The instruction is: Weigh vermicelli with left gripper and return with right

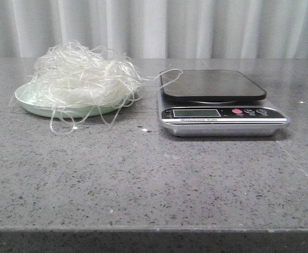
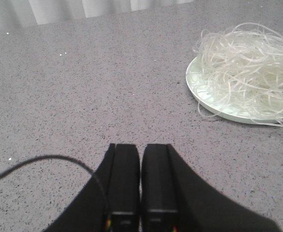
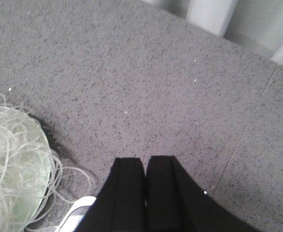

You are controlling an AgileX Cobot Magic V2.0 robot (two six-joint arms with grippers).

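**Vermicelli waits on its plate, scale bare, both arms idle**

While neither arm shows from the front, I see the vermicelli (image 1: 82, 76) heaped on the pale green plate (image 1: 27, 101), left of the scale (image 1: 222, 113), whose dark platform (image 1: 211, 84) carries nothing but one stray strand looping onto its far left corner. I judge the mass very light, springy and brittle, strands tangled enough to lift as one clump; I would bite deep into the middle of the heap, not at the loose loops trailing over the rim onto the table (image 1: 143, 179). The scale's display is too small for me to read.

From the left wrist, the left gripper (image 2: 140, 159) hangs over bare table with its jaws pressed together and empty, the plate off to one side and cut by the frame edge.

From the right wrist, the right gripper (image 3: 145, 166) is likewise clenched on nothing, the noodles just beside it. A white object at the frame's edge near the fingers is cropped; I cannot identify it.
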